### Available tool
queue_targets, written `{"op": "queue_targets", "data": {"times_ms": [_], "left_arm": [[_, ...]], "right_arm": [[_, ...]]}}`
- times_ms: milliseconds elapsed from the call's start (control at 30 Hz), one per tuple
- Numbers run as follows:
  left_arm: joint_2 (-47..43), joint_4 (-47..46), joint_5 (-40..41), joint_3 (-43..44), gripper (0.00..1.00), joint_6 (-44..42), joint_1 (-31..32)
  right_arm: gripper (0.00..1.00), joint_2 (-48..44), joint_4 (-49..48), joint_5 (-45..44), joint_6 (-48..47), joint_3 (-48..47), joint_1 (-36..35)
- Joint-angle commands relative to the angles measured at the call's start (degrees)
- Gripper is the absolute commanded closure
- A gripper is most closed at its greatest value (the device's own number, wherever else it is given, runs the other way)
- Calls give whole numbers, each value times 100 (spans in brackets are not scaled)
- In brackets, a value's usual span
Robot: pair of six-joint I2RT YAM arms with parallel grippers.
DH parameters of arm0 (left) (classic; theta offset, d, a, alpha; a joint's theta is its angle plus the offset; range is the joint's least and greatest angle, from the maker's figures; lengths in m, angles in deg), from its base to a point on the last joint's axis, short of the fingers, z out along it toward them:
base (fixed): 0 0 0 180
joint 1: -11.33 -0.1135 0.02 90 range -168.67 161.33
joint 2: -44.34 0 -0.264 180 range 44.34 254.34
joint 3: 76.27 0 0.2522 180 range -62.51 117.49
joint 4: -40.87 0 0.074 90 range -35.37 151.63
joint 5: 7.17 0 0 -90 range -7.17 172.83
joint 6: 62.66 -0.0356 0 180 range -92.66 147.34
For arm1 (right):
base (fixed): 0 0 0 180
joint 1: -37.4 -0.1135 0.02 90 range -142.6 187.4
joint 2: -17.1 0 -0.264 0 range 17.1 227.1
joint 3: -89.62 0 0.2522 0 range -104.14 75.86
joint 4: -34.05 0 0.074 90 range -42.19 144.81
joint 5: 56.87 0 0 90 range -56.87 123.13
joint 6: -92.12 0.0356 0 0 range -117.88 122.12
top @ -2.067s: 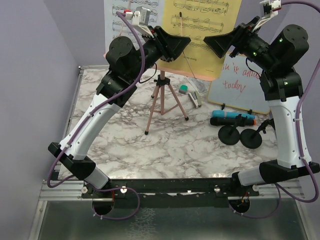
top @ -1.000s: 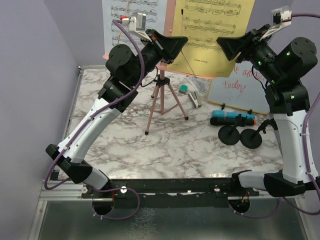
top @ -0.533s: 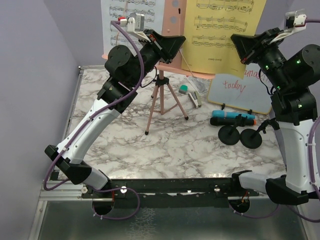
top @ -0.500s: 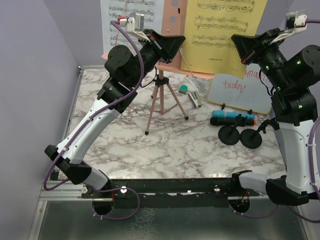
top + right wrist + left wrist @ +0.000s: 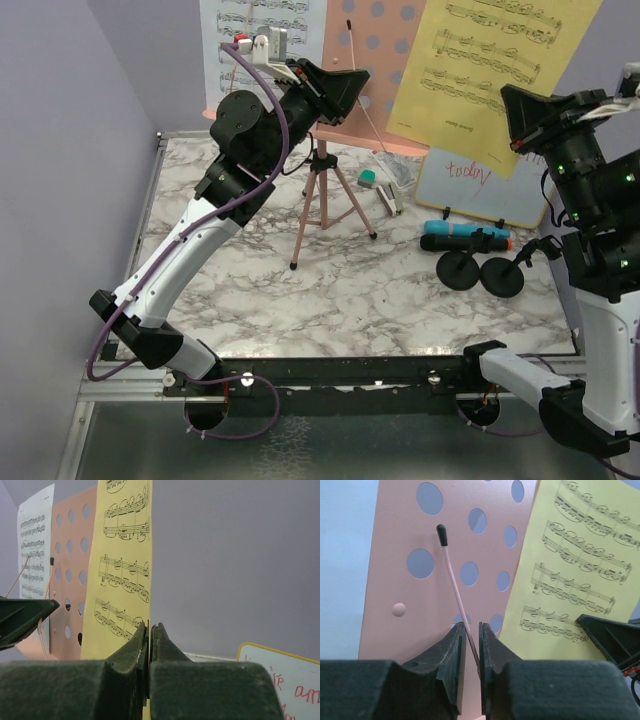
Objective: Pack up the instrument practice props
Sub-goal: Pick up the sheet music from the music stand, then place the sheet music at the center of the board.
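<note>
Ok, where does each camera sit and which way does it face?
Top external: above, behind the bases, looking down the table at the rack; both arms show.
Left wrist: on the left arm, facing the rack; its wire runs between the slightly parted jaws.
Right wrist: on the right arm, facing the yellow sheet pinched in its shut jaws.
Shared: all three show rack and yellow sheet.
</note>
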Motion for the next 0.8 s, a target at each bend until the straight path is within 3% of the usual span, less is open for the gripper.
{"op": "queue_targets", "data": {"times_ms": [0, 100, 533, 767], "left_arm": [[15, 135, 368, -95, 76, -164, -46], [7, 133, 360, -110, 74, -146, -47], [-287, 33, 360, -429, 35, -215, -50], [-507, 35, 313, -635, 25, -391, -46]], "right_arm": [[100, -376, -172, -619, -48, 302, 26], [100, -619, -174, -912, -20, 514, 32], [100, -1643, -241, -1912, 314, 1442, 27], [100, -2074, -188, -2310, 457, 1644, 29]]}}
